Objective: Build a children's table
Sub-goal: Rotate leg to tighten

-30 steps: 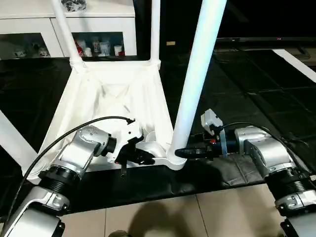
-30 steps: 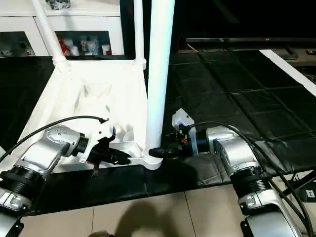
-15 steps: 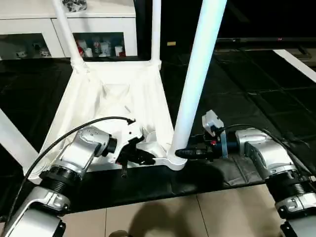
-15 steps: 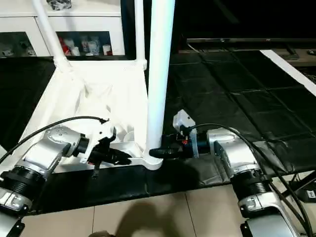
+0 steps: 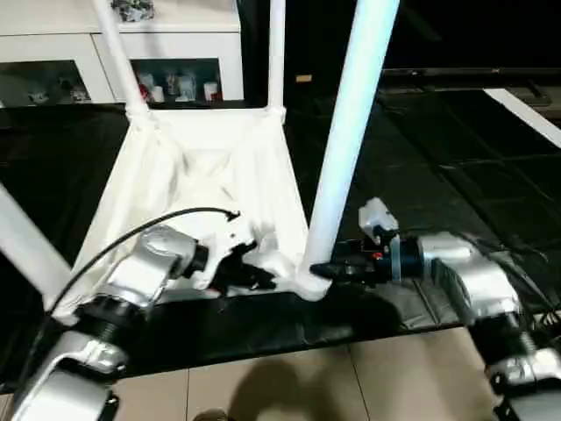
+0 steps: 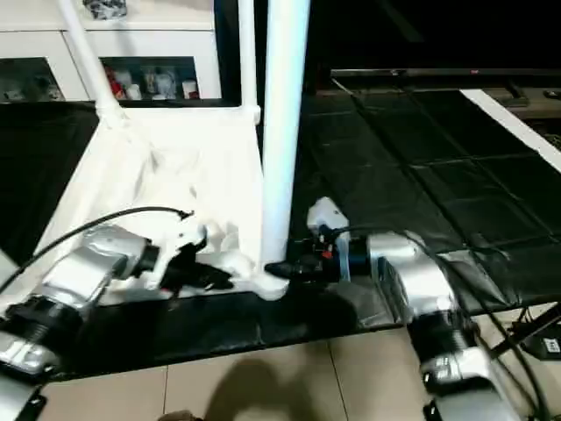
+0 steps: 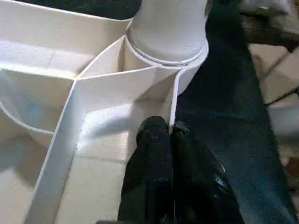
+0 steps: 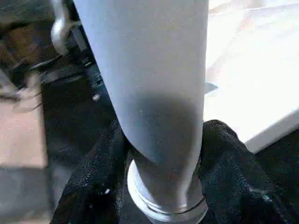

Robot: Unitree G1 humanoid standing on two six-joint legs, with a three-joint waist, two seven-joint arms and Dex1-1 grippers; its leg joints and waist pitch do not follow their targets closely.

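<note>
The children's table lies upside down on a black mat, the ribbed white underside of its top facing up. Two legs stand in the far corner sockets and another leg rises at the near left. A thick white leg stands in the near right socket. My right gripper is shut on this leg just above the socket, with one black finger on either side. My left gripper is shut on the top's thin near rim, close beside that socket.
A white cabinet with glass doors stands behind the table. The black mat stretches to the right, with a white strip at its far right edge. Tiled floor lies in front. A black cable arcs over my left forearm.
Both grips stay as they were. The view has shifted a little and my arms look slightly smeared.
</note>
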